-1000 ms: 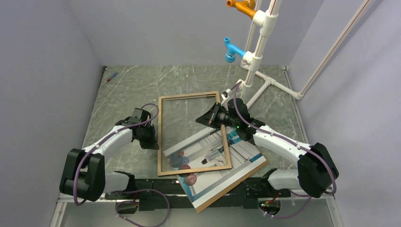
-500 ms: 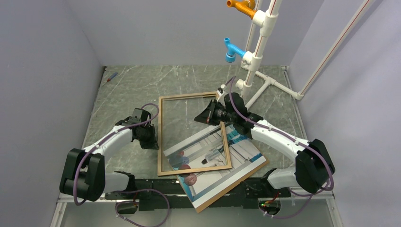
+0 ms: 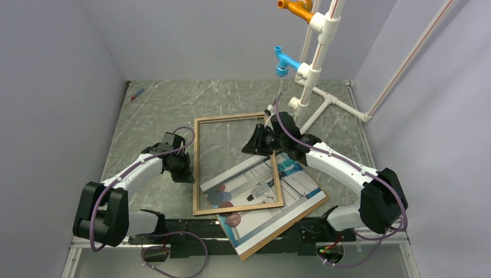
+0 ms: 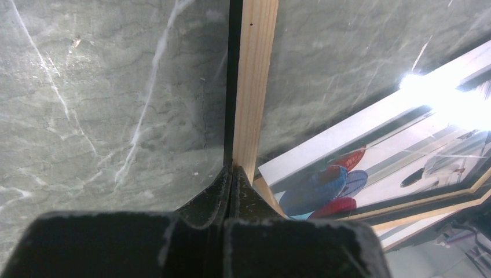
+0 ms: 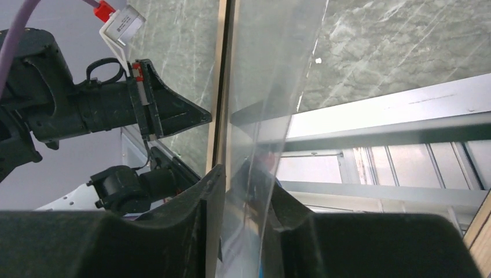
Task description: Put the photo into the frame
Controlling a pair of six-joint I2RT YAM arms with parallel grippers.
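Observation:
The frame [image 3: 231,117], thin light wood rails, stands in the middle of the table, tilted, its near right part over the photo [image 3: 301,188]. The photo lies face up, its red and blue spheres [image 4: 330,185] showing. My left gripper [image 3: 186,174] [image 4: 231,171] is shut against the frame's left rail [image 4: 255,87]. At the right rail sits my right gripper [image 3: 255,143] [image 5: 237,168], jaws parted. A clear sheet [image 5: 278,75] stands between the jaws.
A brown backing board [image 3: 278,234] lies under the photo near the front edge. A white pipe stand [image 3: 312,75] with a blue fitting [image 3: 284,61] rises at the back right. A small red and blue pen [image 3: 136,94] lies far left. Walls close three sides.
My right gripper's jaws have parted from a shut grip, and its wrist has shifted a little left. The left arm and the frame have not visibly moved.

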